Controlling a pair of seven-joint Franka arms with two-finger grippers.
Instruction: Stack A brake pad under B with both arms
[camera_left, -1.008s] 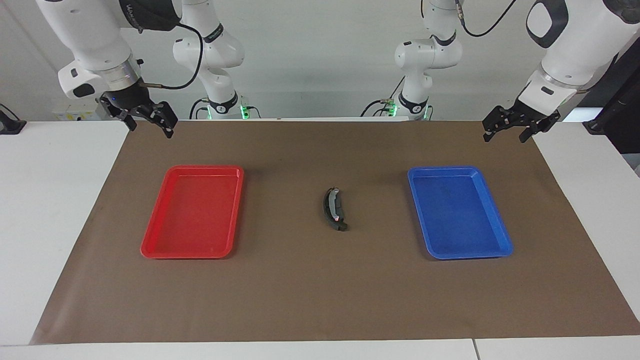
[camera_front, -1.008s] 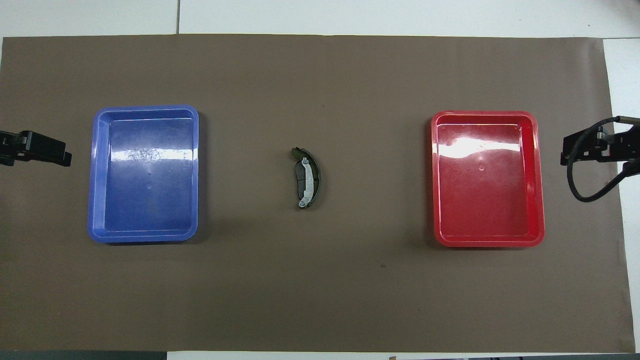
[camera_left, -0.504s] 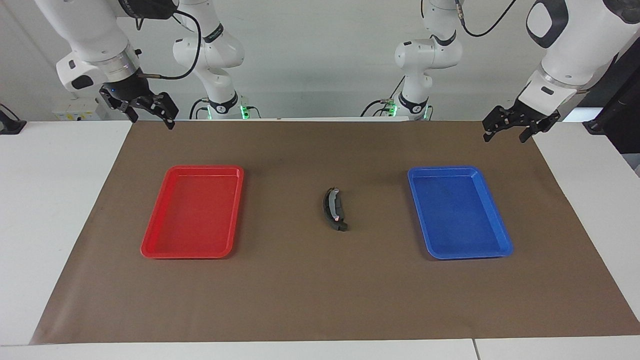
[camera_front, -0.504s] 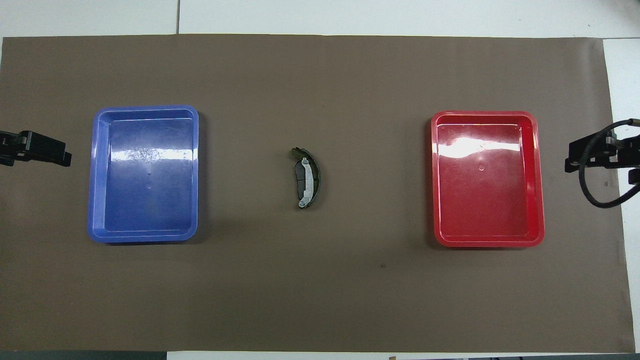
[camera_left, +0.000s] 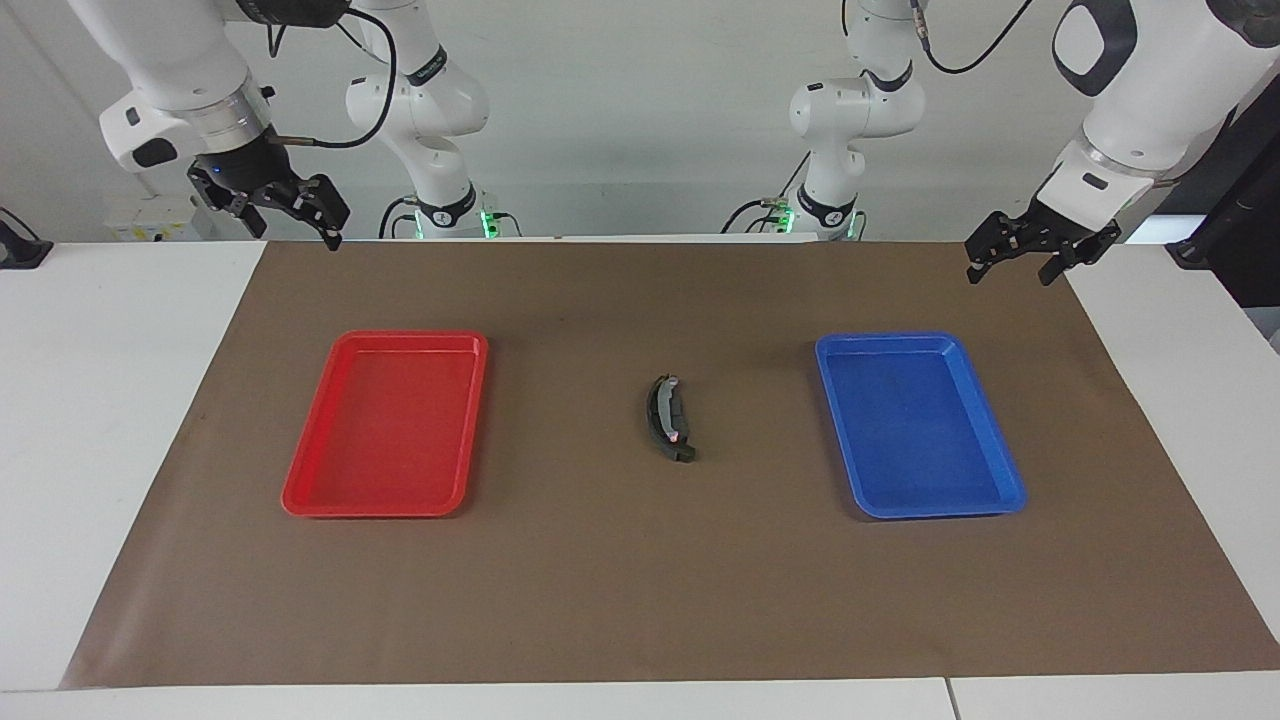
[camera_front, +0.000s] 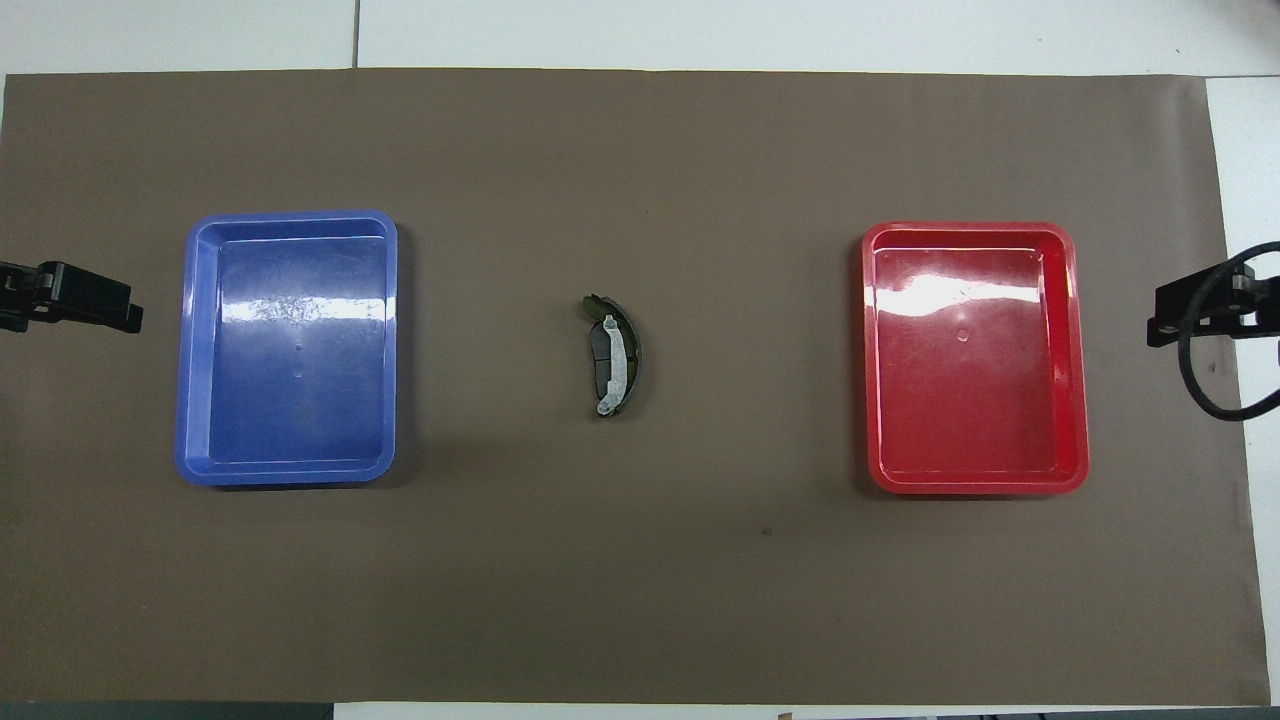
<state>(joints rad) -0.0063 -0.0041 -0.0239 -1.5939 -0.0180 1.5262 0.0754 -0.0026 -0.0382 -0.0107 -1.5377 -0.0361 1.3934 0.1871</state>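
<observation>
While both arms hung raised at the table's ends in the facing view, the left gripper (camera_left: 1010, 262) and the right gripper (camera_left: 292, 222) each stood with jaws apart and empty, well clear of the stack midway between them: the curved brake shoe B (camera_left: 659, 412) lay on the flat A brake pad (camera_left: 679, 418). In the overhead view, the left gripper (camera_front: 95, 302) sat beside the blue tray (camera_front: 186, 350), the right gripper (camera_front: 1195, 312) beside the red tray (camera_front: 1075, 360), B (camera_front: 617, 362) over the pad (camera_front: 600, 355) between trays.

Brake pad (camera_front: 598, 358) mostly hidden under brake shoe (camera_front: 618, 360); both end effectors cut off overhead.
</observation>
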